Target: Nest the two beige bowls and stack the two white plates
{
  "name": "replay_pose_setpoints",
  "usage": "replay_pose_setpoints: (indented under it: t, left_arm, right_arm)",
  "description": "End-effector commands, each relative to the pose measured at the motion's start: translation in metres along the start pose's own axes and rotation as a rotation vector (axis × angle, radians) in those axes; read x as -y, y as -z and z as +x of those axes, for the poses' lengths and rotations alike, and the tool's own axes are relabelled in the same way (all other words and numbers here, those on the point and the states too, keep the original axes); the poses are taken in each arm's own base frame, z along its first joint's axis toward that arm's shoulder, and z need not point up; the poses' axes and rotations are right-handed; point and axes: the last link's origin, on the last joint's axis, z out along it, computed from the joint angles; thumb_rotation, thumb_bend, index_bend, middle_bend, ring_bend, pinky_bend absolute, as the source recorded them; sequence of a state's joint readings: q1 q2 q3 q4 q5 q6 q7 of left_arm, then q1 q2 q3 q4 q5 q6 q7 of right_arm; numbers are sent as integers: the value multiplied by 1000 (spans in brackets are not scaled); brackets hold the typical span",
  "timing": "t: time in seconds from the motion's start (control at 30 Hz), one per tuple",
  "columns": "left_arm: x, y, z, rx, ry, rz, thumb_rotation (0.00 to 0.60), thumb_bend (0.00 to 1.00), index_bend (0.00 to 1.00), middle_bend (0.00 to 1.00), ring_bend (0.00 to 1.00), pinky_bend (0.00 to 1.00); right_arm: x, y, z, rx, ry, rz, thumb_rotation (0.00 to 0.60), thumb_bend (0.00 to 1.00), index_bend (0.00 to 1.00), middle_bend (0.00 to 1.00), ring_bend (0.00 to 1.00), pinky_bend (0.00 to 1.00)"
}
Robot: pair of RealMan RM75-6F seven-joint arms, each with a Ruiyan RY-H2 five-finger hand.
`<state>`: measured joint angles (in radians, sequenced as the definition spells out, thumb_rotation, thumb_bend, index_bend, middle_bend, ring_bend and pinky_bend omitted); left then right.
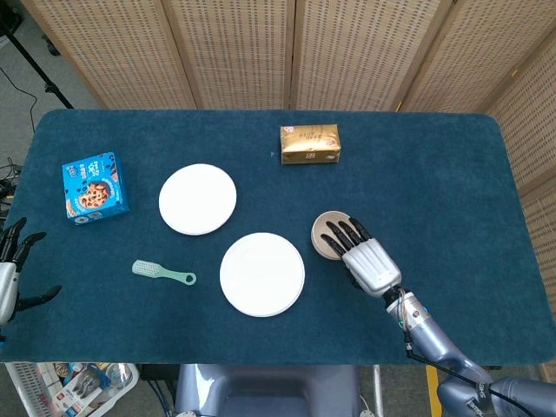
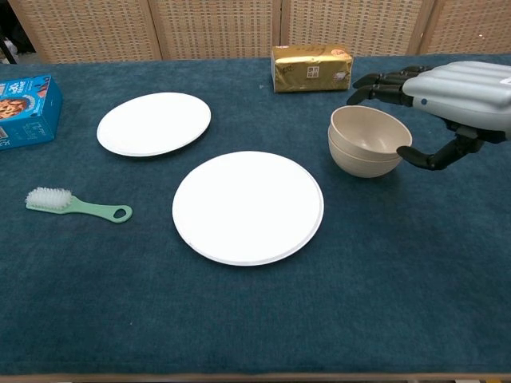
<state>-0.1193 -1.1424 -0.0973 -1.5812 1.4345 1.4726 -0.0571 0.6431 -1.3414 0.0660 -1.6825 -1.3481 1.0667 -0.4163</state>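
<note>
The two beige bowls (image 2: 369,142) sit nested on the blue cloth, right of centre; from the head view only part of the top bowl (image 1: 325,236) shows. My right hand (image 2: 451,92) (image 1: 368,261) hovers just right of and above them, fingers spread, holding nothing. One white plate (image 2: 248,206) (image 1: 261,274) lies near the front middle. The other white plate (image 2: 154,122) (image 1: 197,199) lies apart from it, further back and left. My left hand (image 1: 10,269) hangs off the table's left edge, fingers apart and empty.
A gold packet (image 2: 311,67) (image 1: 310,144) lies behind the bowls. A blue snack box (image 2: 24,108) (image 1: 95,186) sits at the far left. A green brush (image 2: 74,204) (image 1: 162,273) lies left of the near plate.
</note>
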Motion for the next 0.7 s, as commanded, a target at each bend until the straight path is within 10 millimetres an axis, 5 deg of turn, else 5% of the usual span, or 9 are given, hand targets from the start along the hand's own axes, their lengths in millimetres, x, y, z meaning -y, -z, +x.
replay_pose_setpoints:
  t: [0.03, 0.27, 0.7]
  left_arm:
    - [-1, 0, 0, -2, 0, -4, 600, 19, 199, 0, 0, 0]
    - [1, 0, 2, -5, 8, 6, 600, 19, 199, 0, 0, 0]
    - [4, -1, 4, -12, 12, 16, 600, 18, 198, 0, 0, 0]
  right_arm:
    - [5, -8, -1, 7, -7, 7, 600, 542, 78, 0, 0, 0]
    - [25, -35, -12, 57, -29, 12, 600, 548, 79, 0, 0, 0]
    - [30, -40, -27, 110, -43, 3, 600, 554, 77, 0, 0, 0]
